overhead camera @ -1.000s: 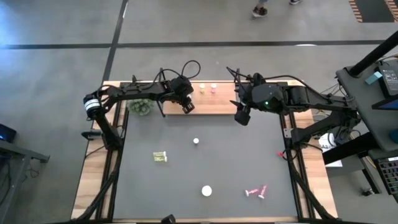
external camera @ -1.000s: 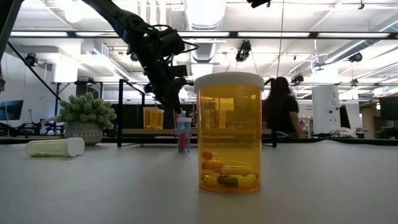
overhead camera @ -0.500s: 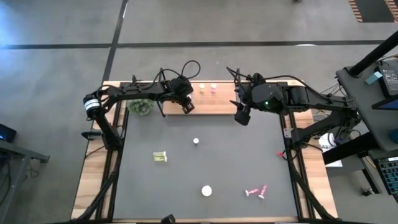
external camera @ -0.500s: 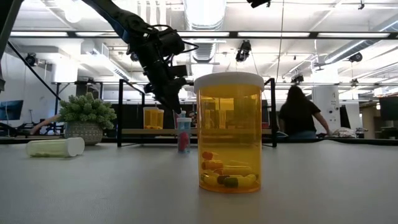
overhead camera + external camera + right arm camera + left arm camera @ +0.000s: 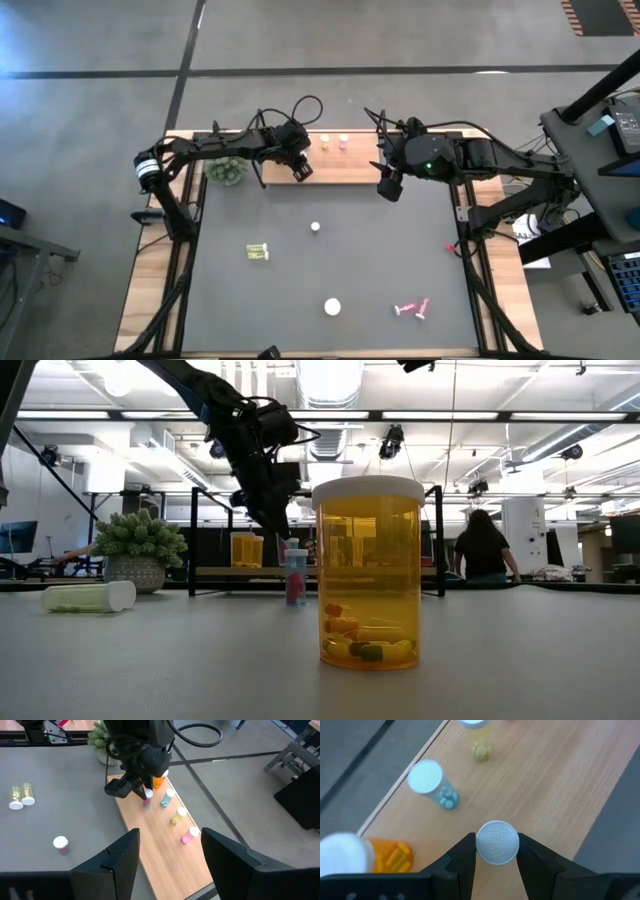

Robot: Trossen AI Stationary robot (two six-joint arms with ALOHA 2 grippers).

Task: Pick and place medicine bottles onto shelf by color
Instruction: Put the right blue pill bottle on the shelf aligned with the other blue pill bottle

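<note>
The wooden shelf (image 5: 345,174) lies at the table's far edge. My left gripper (image 5: 301,171) is over its left part, shut on a small white-capped bottle (image 5: 497,842) with a pink body (image 5: 146,800). An orange (image 5: 395,856), a blue-pill (image 5: 434,784) and a yellow bottle (image 5: 481,742) stand on the shelf beyond it, and a pink one (image 5: 187,836) stands farther right. My right gripper (image 5: 388,186) hangs open and empty over the shelf's right part. More bottles are on the mat: a yellow-green pair (image 5: 258,252), a pink pair (image 5: 411,308) and two white-capped ones (image 5: 315,227) (image 5: 332,307). My left gripper pinches the bottle's white cap (image 5: 481,845) between its two fingers, one on each side. The fingers come from above, slanting down. The bottle stands upright below them over the board, well in from its near edge; whether its base rests on the board, I cannot tell.
A green plant ball (image 5: 227,170) sits left of the shelf. In the low view a wide orange bottle (image 5: 368,575) stands close to the camera and a whitish bottle (image 5: 88,596) lies on its side. Black wire frames (image 5: 195,540) stand at the shelf's ends. A person (image 5: 483,555) is in the room behind.
</note>
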